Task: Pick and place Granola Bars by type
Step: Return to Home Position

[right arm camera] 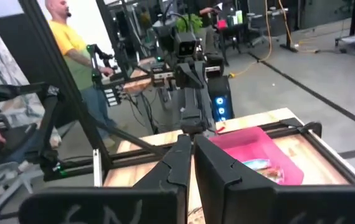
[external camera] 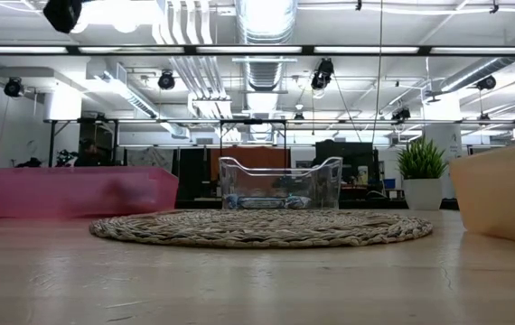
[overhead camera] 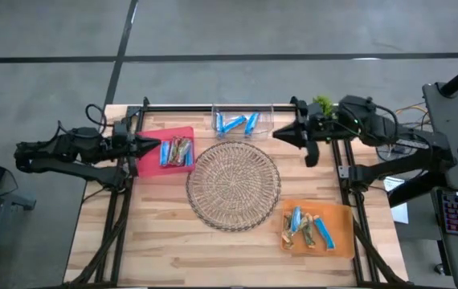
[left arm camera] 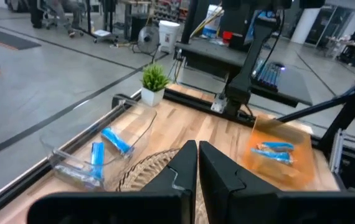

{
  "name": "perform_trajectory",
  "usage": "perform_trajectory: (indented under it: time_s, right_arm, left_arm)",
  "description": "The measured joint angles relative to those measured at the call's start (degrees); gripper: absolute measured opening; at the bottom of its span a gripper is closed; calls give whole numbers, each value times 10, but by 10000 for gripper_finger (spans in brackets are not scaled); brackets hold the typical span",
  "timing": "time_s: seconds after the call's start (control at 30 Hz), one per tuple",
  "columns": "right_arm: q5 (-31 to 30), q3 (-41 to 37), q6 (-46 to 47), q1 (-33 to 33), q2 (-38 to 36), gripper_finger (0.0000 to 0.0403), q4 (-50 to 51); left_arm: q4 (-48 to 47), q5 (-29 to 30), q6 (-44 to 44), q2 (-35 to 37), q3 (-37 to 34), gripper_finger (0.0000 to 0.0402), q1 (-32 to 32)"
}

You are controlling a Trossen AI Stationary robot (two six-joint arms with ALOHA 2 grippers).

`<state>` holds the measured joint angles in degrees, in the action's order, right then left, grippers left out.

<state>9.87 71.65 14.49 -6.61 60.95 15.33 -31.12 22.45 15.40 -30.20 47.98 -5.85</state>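
Observation:
Granola bars lie in three containers. Blue ones (overhead camera: 237, 123) lie in the clear bin (overhead camera: 243, 112) at the far edge. Silvery and blue ones (overhead camera: 176, 152) are in the red tray (overhead camera: 153, 164) at the left, and a mixed heap (overhead camera: 308, 227) fills the orange tray (overhead camera: 337, 213) at the near right. The round wicker tray (overhead camera: 233, 185) in the middle has nothing on it. My left gripper (overhead camera: 155, 147) hangs shut over the red tray's left part. My right gripper (overhead camera: 277, 135) hangs shut in the air right of the clear bin. Neither holds anything.
A small potted plant (overhead camera: 322, 104) stands at the far right corner. The arms' black frames (overhead camera: 349, 172) run along both table sides. Bare wood (overhead camera: 157, 241) lies at the near left. A person in a yellow shirt (right arm camera: 71, 46) stands beyond the table's left side.

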Motion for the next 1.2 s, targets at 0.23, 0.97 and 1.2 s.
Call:
perform_trajectory:
  time_s: [0.23, 0.97, 1.2]
  right_arm:
    - [0, -155, 6, 0, -123, 13, -15]
    - [-191, -455, -15, 0, -355, 13, -87]
    - [-205, -524, -21, 0, -428, 13, -112]
  left_arm:
    - [30, 1, 5, 13, -66, 0, 0]
    - [242, -44, -72, 89, -256, 0, 0]
    - [265, -46, -86, 132, -313, 0, 0]
